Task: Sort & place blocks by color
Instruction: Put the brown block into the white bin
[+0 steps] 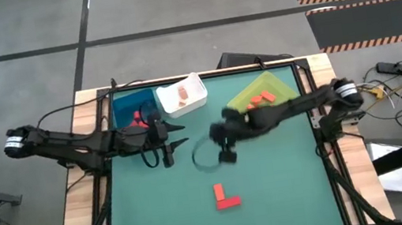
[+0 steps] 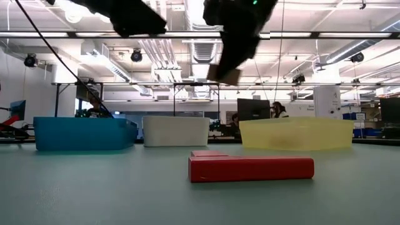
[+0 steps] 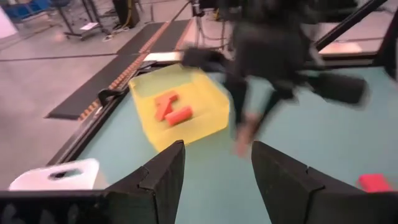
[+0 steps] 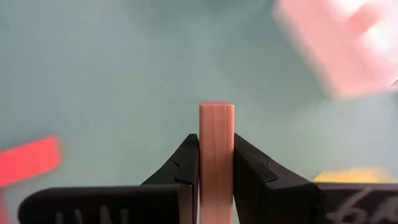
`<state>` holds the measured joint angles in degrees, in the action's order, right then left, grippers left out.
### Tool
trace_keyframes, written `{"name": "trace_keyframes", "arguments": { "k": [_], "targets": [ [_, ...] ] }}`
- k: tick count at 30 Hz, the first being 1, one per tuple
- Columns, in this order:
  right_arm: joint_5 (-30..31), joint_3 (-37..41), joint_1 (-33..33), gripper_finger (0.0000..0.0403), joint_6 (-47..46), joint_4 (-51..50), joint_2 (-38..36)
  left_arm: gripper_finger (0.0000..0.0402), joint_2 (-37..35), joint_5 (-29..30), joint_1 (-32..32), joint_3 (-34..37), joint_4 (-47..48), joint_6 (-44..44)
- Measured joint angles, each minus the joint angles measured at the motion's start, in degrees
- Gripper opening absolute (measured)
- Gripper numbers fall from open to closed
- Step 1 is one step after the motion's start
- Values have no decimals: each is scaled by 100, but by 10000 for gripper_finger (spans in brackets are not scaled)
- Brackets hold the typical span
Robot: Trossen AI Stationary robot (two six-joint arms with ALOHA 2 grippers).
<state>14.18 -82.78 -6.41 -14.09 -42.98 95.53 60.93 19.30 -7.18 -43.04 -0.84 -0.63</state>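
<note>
My right gripper [image 1: 227,155] hangs over the middle of the table, shut on a pale tan wooden block [image 4: 216,121], which also shows in the low view as the tan block [image 2: 226,76], high above the mat. My left gripper [image 1: 175,145] is open in the air just to its left, near the blue bin [image 1: 122,107], and its fingers [image 3: 168,171] touch nothing. Two red blocks [image 1: 226,196] lie flat on the mat toward the near edge, forming an L. The white bin [image 1: 194,89] holds tan blocks and the yellow-green bin [image 1: 276,81] holds orange blocks [image 3: 173,109]. My right gripper [image 4: 216,149] pinches the tan block between its two fingers, one finger [image 4: 183,162] on each broad side. The block's free end [image 4: 216,112] sticks out past the fingertips. The fingers come from above, pointing down, and the block is lifted clear of the table.
Three bins stand in a row along the far edge: blue on the left, white in the middle, yellow-green on the right. Red pieces lie in the blue bin. A thin ring-shaped cable [image 1: 203,154] hangs from my right gripper. The green mat [image 1: 275,181] spreads toward the near edge.
</note>
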Motion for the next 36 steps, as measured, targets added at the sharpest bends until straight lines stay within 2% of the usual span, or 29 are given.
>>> {"name": "trace_keyframes", "arguments": {
  "k": [5,8,13,20,25,30,36],
  "targets": [
    [-133,624,947,45,1591,1735,-536,171,-348,408,4,440,20,87],
    [-635,1002,1494,45,2113,3017,-674,171,-595,738,4,717,-32,278],
    [-1679,1215,2192,45,2266,4321,-659,171,-973,841,4,1050,-114,629],
    [-1767,1135,2343,45,2292,4867,-643,171,-1321,716,4,1038,-160,1404],
    [-1756,626,2381,45,1378,4454,-817,171,-1534,719,4,754,-326,2918],
    [-1769,-262,2483,45,623,2874,-875,171,-1724,856,4,507,-335,4960],
    [-1764,-1294,2813,45,509,1193,-675,171,-1732,1472,68,393,-346,5876]
  ]
}}
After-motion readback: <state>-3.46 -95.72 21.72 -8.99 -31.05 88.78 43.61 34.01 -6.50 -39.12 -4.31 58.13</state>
